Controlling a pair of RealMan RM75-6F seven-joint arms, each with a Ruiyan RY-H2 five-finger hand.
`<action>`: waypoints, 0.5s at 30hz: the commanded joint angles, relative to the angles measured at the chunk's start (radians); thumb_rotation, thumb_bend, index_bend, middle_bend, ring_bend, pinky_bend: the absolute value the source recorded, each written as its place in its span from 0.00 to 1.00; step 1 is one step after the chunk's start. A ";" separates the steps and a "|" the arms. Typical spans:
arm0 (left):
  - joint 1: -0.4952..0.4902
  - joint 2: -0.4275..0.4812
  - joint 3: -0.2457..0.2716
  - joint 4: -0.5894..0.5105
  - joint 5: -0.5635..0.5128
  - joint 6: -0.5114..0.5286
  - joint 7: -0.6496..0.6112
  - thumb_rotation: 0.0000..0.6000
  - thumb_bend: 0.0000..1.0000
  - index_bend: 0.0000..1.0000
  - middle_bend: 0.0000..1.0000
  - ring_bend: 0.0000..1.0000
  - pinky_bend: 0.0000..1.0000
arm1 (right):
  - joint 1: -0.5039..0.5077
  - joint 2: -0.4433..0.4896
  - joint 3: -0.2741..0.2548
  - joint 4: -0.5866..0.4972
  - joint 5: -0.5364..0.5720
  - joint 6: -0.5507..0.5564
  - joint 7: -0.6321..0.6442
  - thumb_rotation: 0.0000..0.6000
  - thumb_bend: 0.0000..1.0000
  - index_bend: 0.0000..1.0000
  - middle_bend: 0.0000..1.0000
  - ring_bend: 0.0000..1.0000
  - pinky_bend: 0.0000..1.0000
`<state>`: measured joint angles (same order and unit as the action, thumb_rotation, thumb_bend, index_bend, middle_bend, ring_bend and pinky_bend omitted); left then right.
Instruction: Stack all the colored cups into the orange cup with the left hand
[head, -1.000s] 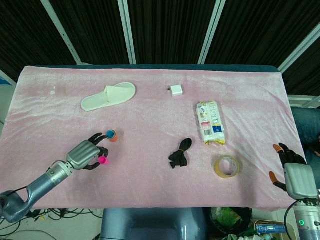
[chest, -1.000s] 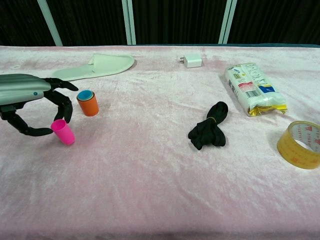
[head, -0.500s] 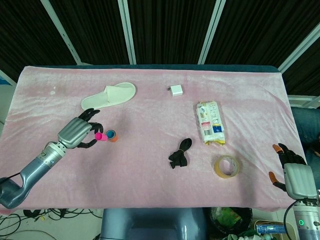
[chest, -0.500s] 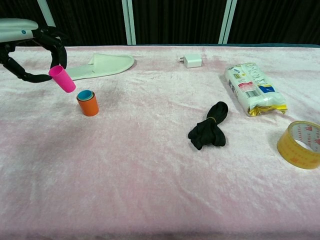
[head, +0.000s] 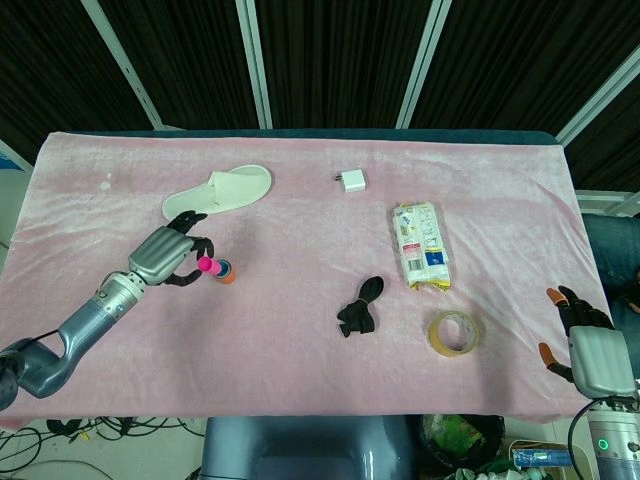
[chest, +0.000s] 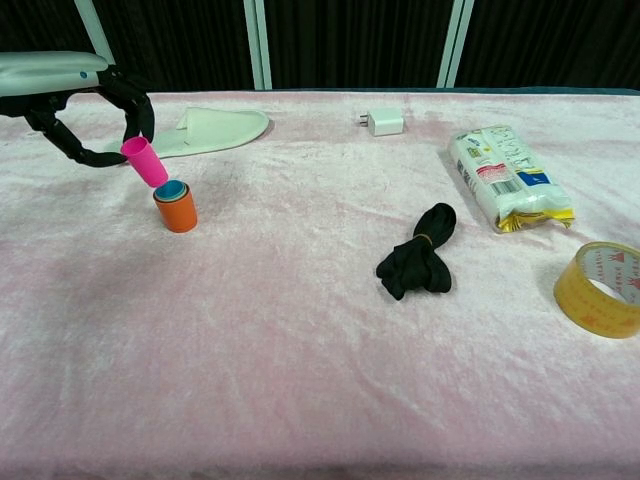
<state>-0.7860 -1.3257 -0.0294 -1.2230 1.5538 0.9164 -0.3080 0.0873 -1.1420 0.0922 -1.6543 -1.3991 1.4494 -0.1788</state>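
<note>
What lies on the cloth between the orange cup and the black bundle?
Nothing: in the chest view the stretch from the orange cup to the black bundle is bare pink cloth.

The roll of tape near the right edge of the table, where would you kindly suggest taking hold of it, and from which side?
Probably from above, pinching the wall of the tape roll across its rim. It lies flat with its open centre facing up, so a finger fits inside and the thumb outside.

Your left hand (chest: 70, 100) has the slipper (head: 218, 193) close behind it, and the orange cup (chest: 177, 210) stands just beside. Open cloth lies between that cup and the black bundle (chest: 420, 252); your side of the cup is bare too.
</note>
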 joint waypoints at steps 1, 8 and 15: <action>-0.004 -0.004 -0.001 0.003 0.000 -0.004 0.004 1.00 0.42 0.50 0.51 0.00 0.00 | 0.000 0.000 0.000 0.000 0.000 -0.001 0.000 1.00 0.26 0.16 0.10 0.17 0.24; -0.013 -0.012 0.004 0.012 -0.007 -0.032 0.014 1.00 0.42 0.49 0.50 0.00 0.00 | 0.000 0.000 -0.001 -0.002 0.000 0.000 0.000 1.00 0.26 0.16 0.10 0.18 0.24; -0.027 -0.048 0.002 0.067 -0.027 -0.070 0.009 1.00 0.42 0.46 0.49 0.00 0.00 | -0.001 0.001 -0.001 -0.003 0.000 0.001 0.000 1.00 0.25 0.16 0.10 0.17 0.24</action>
<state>-0.8092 -1.3659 -0.0278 -1.1663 1.5314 0.8558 -0.2998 0.0859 -1.1408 0.0913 -1.6571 -1.3990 1.4505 -0.1792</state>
